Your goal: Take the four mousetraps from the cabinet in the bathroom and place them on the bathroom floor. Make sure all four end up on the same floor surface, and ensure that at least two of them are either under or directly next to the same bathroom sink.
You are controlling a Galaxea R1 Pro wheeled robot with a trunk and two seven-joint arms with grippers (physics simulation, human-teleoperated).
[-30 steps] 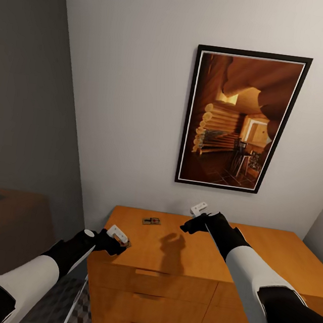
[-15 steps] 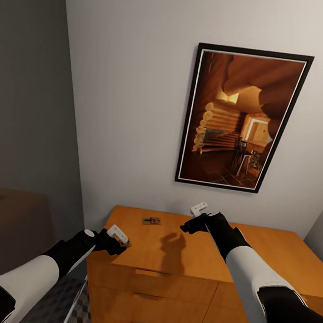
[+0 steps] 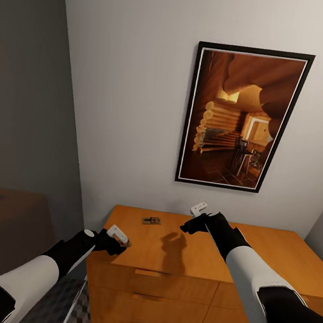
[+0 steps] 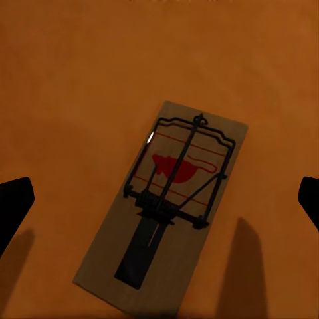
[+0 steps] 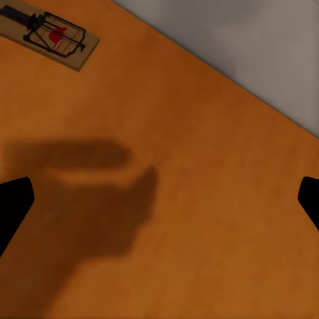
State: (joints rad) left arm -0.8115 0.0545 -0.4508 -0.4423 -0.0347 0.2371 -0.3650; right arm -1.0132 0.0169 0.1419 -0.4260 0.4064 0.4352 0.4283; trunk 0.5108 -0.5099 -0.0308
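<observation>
Far left of your head view is the dark glass shower wall (image 3: 20, 112), with a strip of cube-pattern floor tile (image 3: 69, 302) showing at the bottom between it and the cabinet (image 3: 190, 287).

Your left gripper (image 3: 119, 238) sits low over the front-left corner of the cabinet top. In the left wrist view its fingers (image 4: 13, 206) are spread wide, one tip at each picture edge, nothing between them touching either. A mousetrap (image 4: 166, 199) lies flat on the orange wood directly under that gripper, centred in the gap, angled diagonally, wire bar and red mouse print facing up. In the head view that trap is mostly hidden behind the gripper; only a brown sliver shows at its tip.

A second mousetrap (image 3: 151, 221) lies flat near the back of the cabinet top, close to the wall, between your two grippers and apart from both. The right wrist view catches it too (image 5: 50, 36), near the back edge where the top meets the wall.

Your right gripper (image 3: 199, 213) hangs above the middle of the cabinet top, clear of the surface, its shadow on the wood below. Its fingers (image 5: 13, 209) are also wide apart and hold nothing; bare wood lies between them.

A framed log-cabin picture (image 3: 241, 118) hangs on the white wall above the cabinet.
</observation>
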